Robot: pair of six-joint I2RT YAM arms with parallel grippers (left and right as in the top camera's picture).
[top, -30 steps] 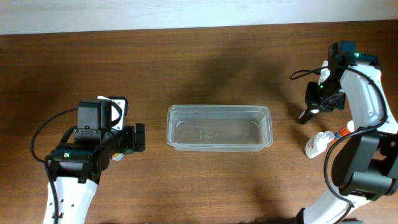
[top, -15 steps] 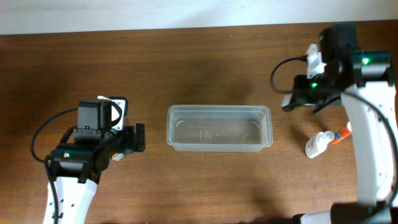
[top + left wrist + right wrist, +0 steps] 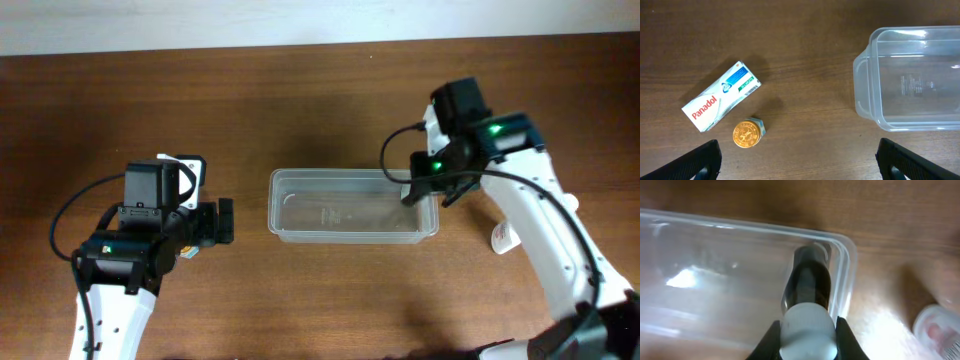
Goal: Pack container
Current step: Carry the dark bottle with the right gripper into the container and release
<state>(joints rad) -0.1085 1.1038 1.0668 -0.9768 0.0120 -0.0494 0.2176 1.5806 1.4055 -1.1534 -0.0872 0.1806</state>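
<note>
The clear plastic container lies at the table's middle and holds nothing. It also shows in the left wrist view and the right wrist view. My right gripper is shut on a dark bottle with a white cap and holds it above the container's right end. My left gripper is open and empty, left of the container. In the left wrist view a Panadol box and a small gold-lidded jar lie on the table ahead of its fingers.
A small white bottle lies on the table right of the container, partly under my right arm; it shows blurred in the right wrist view. The table's back edge meets a white wall.
My right arm has swung left from the table's right side to above the container's right end. The left arm has not moved.
</note>
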